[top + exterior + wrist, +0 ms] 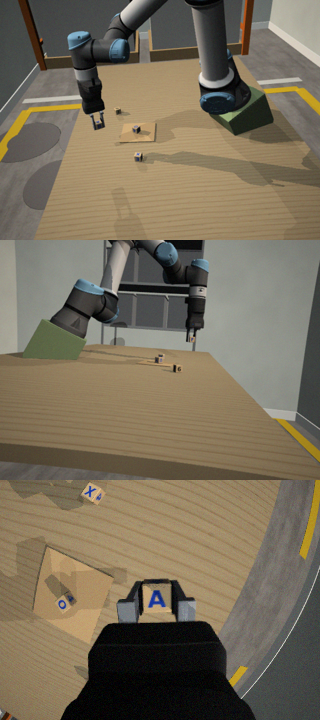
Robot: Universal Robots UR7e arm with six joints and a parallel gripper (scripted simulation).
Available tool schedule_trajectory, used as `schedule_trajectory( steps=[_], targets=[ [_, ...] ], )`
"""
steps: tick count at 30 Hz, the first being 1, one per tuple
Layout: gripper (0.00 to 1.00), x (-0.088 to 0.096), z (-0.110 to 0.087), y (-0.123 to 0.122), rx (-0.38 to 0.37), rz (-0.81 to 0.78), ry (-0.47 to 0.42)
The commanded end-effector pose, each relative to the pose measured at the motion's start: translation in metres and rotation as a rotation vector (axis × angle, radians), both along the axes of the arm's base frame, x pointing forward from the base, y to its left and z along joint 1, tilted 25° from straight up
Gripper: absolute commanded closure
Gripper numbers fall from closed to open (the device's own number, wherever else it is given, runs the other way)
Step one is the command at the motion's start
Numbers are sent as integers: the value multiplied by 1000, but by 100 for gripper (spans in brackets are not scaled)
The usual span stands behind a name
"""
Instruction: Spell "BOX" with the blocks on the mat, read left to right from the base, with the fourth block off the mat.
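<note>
My gripper (99, 126) (191, 339) (156, 591) is shut on a block (98, 124) (192, 339) (157, 592) and holds it in the air, beyond the mat's side. Its top reads "A"; a side reads "F" in the exterior view, and another looks like "B" in the top view. The O block (136, 129) (158, 360) (63, 603) sits on the mat (126, 138) (144, 362) (85, 622), O up. The X block (138, 157) (161, 355) (92, 493) lies off the mat, X up. Another block (117, 111) (178, 368) lies off the mat, a side reading "6"; its top is unclear.
The table (180, 206) (129, 407) (200, 530) carries the mat and the loose blocks. The green base wedge (250, 116) (54, 343) stands under the robot. The table edge is near the gripper's outer side in the wrist view.
</note>
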State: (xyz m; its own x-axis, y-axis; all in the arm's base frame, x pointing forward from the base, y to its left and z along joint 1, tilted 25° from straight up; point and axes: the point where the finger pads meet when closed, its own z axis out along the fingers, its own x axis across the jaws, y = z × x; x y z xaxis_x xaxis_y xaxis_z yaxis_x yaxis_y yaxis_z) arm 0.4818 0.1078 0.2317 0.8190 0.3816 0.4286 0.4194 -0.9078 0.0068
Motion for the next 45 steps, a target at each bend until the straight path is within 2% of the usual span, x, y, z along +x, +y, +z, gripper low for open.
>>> schedule_trajectory(
  steps=[1, 15, 17, 45],
  targets=[
    [51, 1, 0, 1, 14, -33, 5],
    [51, 6, -6, 7, 147, -339, 64],
    [51, 6, -6, 7, 147, -339, 64],
    [51, 15, -20, 11, 438, -1009, 193]
  ],
)
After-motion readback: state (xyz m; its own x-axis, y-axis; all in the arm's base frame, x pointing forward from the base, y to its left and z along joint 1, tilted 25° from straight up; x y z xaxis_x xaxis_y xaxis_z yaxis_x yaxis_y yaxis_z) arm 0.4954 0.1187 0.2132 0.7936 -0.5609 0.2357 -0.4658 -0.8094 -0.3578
